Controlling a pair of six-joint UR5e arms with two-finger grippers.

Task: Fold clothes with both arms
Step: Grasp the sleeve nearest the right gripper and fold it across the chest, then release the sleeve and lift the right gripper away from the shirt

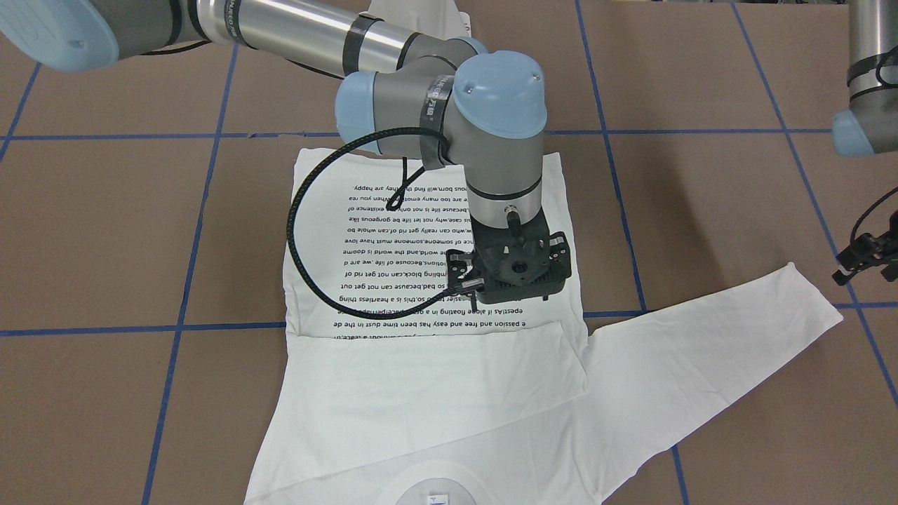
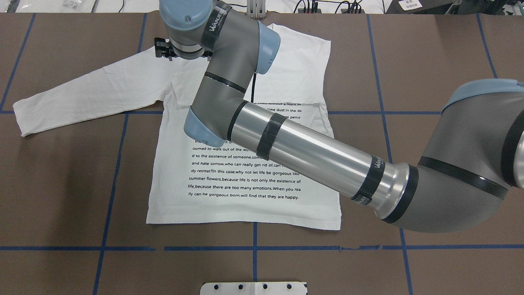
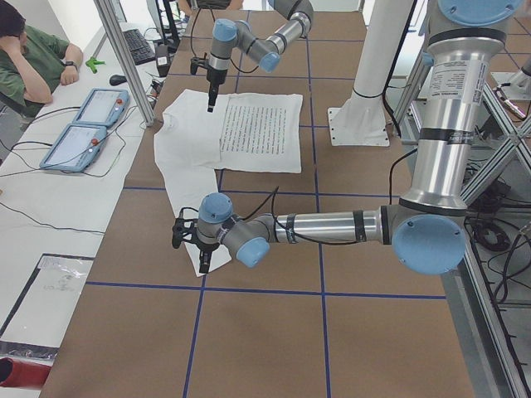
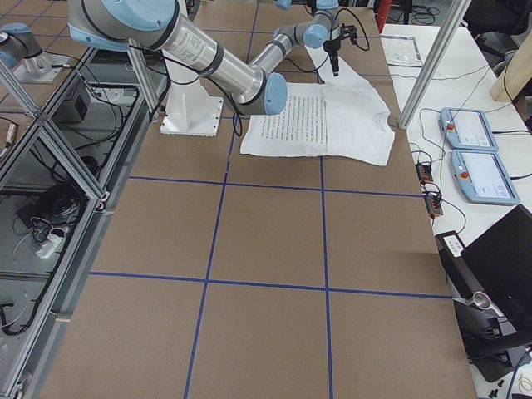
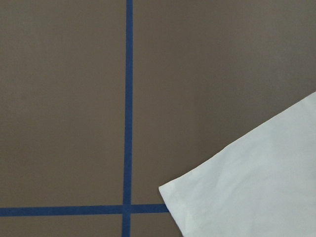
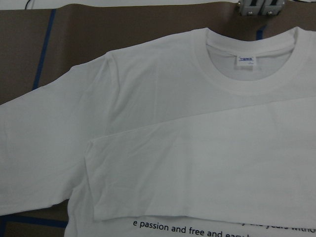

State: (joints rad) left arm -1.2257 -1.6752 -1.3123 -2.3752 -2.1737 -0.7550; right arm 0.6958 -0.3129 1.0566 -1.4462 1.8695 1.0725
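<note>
The white long-sleeved shirt (image 2: 245, 172) lies flat on the brown table, printed text up. One sleeve is folded across the chest (image 6: 197, 168) below the collar (image 6: 252, 74). The other sleeve (image 1: 736, 330) stretches straight out sideways. My right gripper (image 1: 515, 270) points down high above the shirt's upper text lines, near the folded sleeve's edge, holding nothing. Its linkages look spread, so it reads as open. My left gripper (image 1: 866, 256) hovers beside the outstretched sleeve's cuff (image 5: 256, 182). Its fingertips do not show clearly.
Blue tape lines (image 2: 254, 248) grid the table. The white pedestal base (image 3: 357, 124) stands on the robot's side of the shirt. Two teach pendants (image 3: 83, 124) lie on a white side table, where a person (image 3: 25, 58) sits. An aluminium post (image 3: 124, 58) rises by that table.
</note>
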